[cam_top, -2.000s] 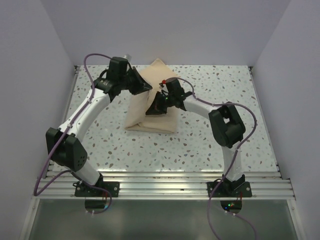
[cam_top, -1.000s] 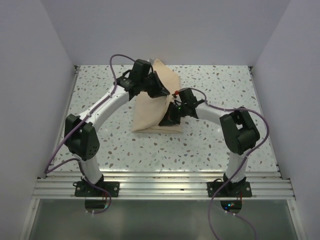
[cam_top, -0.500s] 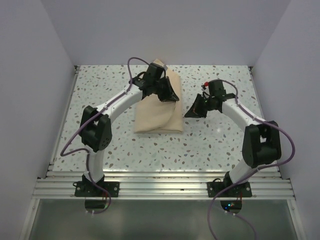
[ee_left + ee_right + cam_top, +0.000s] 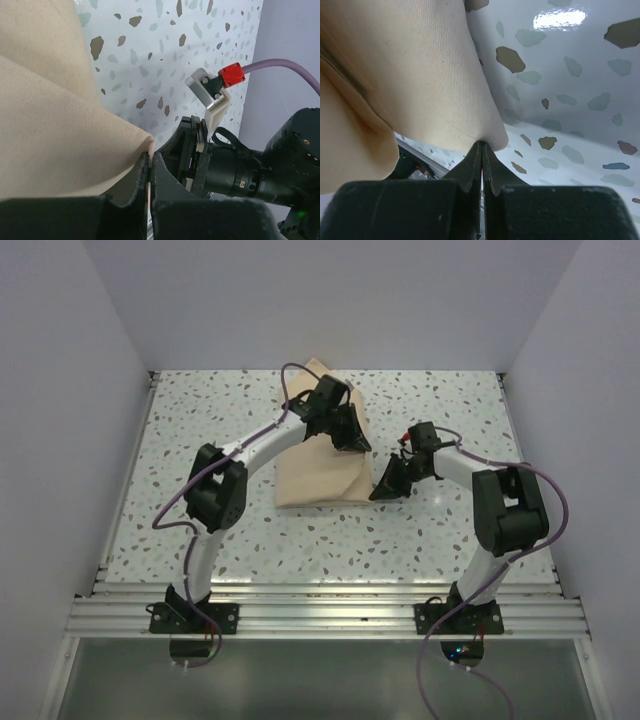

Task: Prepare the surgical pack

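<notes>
The surgical pack (image 4: 312, 472) is a tan cloth bundle lying folded on the middle of the speckled table. My left gripper (image 4: 352, 440) sits at its far right edge, shut on a fold of the cloth. In the left wrist view the cloth (image 4: 55, 125) ends pinched between the jaws of the left gripper (image 4: 149, 156). My right gripper (image 4: 381, 490) is at the pack's near right corner. In the right wrist view the cloth (image 4: 420, 75) hangs above the table and its corner is pinched at the tips of the right gripper (image 4: 482, 146).
The right arm's wrist (image 4: 260, 175), with its camera bracket and red plug (image 4: 220, 87), sits very close behind my left fingers. Grey walls close the table on three sides. An aluminium rail (image 4: 320, 605) runs along the near edge.
The left gripper has moved right and nearer, to the pack's right edge. The right gripper has come down and right from over the pack to its near right corner. The pack has shifted slightly right.
</notes>
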Robot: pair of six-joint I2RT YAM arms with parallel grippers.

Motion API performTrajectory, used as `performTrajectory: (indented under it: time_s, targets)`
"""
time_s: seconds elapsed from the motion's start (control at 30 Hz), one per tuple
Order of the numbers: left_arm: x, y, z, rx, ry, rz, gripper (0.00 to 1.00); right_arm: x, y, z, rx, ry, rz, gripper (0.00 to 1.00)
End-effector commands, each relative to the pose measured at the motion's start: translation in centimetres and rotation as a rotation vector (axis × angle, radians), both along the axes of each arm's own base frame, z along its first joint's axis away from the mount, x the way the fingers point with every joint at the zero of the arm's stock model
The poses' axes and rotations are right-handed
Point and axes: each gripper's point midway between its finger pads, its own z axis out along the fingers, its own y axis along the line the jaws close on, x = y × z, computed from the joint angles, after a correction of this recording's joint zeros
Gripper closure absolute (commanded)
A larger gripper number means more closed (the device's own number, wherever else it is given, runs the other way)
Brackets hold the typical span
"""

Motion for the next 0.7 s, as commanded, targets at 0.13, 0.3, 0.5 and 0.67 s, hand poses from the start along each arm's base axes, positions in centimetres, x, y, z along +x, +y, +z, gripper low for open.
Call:
performTrajectory:
  time_s: [0.13,0.3,0.5,0.67]
  targets:
    - [0.5,-3.1,1.1,-0.068,-0.055,-0.071,1.00,0.1,0.5,1.4,0.054,-0.049,0.012,1.00]
    - [0.5,-3.4,-0.6,-0.055,-0.040,-0.103,1.00,0.6,0.2,3.0,0.042,-0.085,0.016,1.00]
    - [0.8,-2.2,0.1,-0.016,-0.100,-0.114,0.51,1.9,-0.6,4.9,0.015,-0.123,0.026,1.00]
    - [1.7,-0.3,2.7,-0.004,-0.168,-0.103,0.36,3.5,-1.2,6.6,-0.031,-0.173,0.041,1.00]
